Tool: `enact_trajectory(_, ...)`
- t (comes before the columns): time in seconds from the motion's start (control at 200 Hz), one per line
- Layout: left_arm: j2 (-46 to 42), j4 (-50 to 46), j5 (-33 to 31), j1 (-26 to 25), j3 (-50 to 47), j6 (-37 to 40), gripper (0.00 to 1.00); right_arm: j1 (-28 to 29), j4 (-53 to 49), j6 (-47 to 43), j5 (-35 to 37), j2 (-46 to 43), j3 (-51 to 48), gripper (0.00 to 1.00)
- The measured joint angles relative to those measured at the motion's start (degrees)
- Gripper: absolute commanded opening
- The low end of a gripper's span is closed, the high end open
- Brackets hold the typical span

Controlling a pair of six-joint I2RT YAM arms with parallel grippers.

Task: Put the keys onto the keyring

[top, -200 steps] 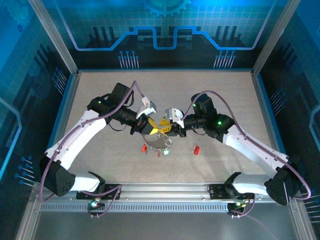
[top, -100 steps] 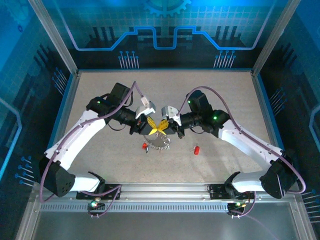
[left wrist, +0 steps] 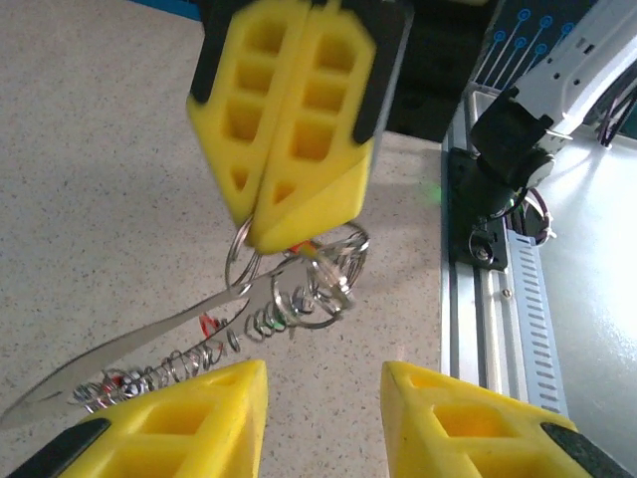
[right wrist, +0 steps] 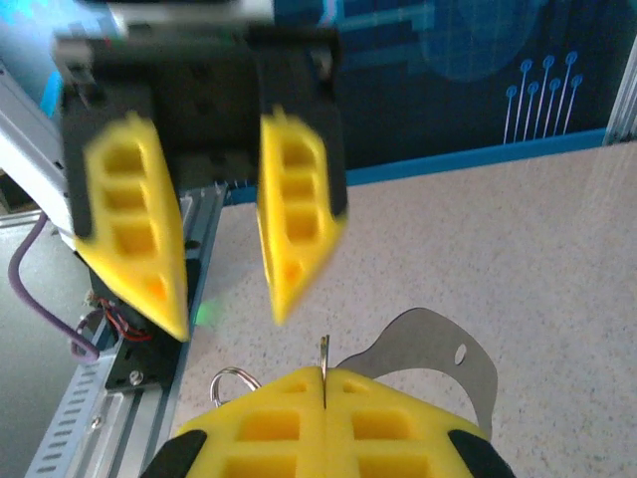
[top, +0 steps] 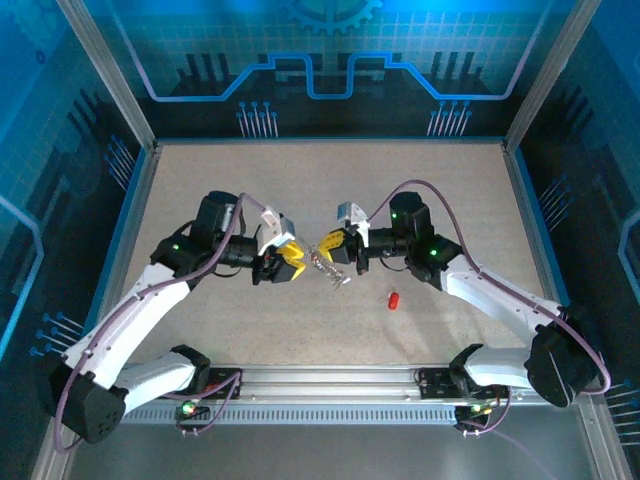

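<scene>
My right gripper [top: 328,246] is shut on the keyring [top: 336,270], a thin grey metal band held above the table's middle. In the left wrist view the keyring [left wrist: 169,334] slants down to the left from the right gripper's shut yellow fingers [left wrist: 299,129]. Small wire rings and keys [left wrist: 208,324] with red and green heads are strung along it. My left gripper [top: 287,262] stands open just left of the ring, not touching it, its jaws [left wrist: 323,418] empty. A plain red key [top: 393,299] lies alone on the table. The right wrist view has a small wire ring on the band pinched in my right gripper [right wrist: 323,383].
The speckled beige table [top: 330,190] is walled by blue panels at the back and sides. An aluminium rail [top: 330,385] with both arm bases runs along the near edge. The left gripper's fingers [right wrist: 294,209] hang close in front of the right one.
My left gripper has opened, let go of the keyring and pulled back to the left. My right gripper has shut on the ring and kept it at about the same height, keys swinging with it.
</scene>
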Motion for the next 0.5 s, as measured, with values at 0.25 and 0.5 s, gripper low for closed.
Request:
enact_trajectory(0.25, 0.2, 9.7, -0.3, 0.0, -1.7, -2.9, 0.3, 0.0, 5.1, 1.8, -0.5, 0.0, -2.0, 0.0)
enact_trajectory(0.5, 0.2, 11.8, 0.3, 0.0, -1.7, -2.3, 0.29, 0.5, 7.0, 1.5, -1.5, -0.3, -2.5, 0.0)
